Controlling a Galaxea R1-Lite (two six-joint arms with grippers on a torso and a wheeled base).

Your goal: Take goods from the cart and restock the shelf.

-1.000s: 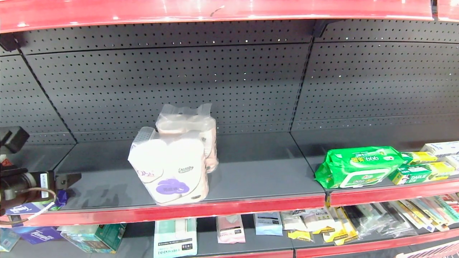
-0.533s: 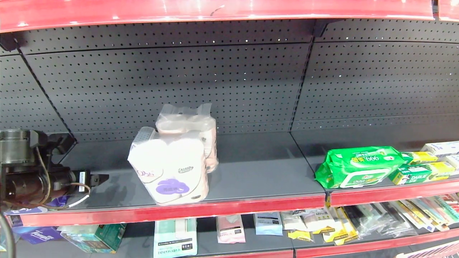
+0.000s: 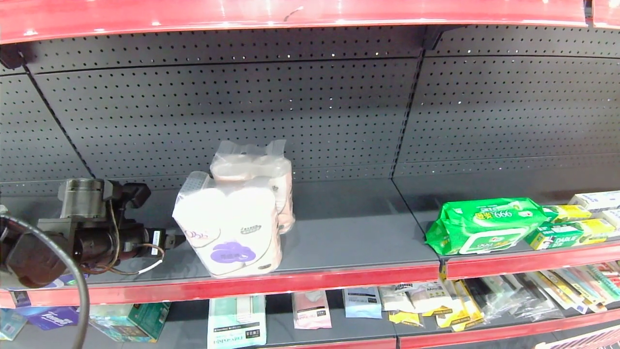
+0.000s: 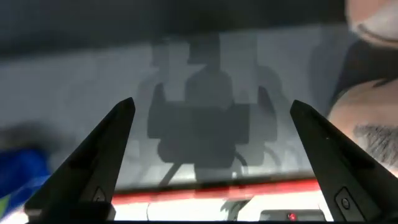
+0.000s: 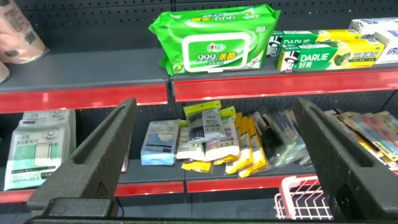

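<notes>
While the goods have all stayed put, the left gripper has moved a lot in one second. It was far out at the left side of the shelf, then half way along, and now its tip is just beside the front pack of toilet rolls. I cannot tell if it is touching the wrap yet. In the left wrist view its two fingers are spread wide apart with nothing between them, only the bare grey shelf and the gripper's dark shadow. The front pack stands upright near the red front edge, and a second pack stands right behind it, touching it. Both are already on the shelf and have not moved. The right gripper is wide open too and holds nothing. It hangs in front of the shelves, facing the green pack of wipes. So I think no new thing is being carried right now. The left arm looks like it is coming in to push the front pack back or set it straight. If it bumps the pack too hard from the side, the tall soft pack could tip over or slide to the right.
</notes>
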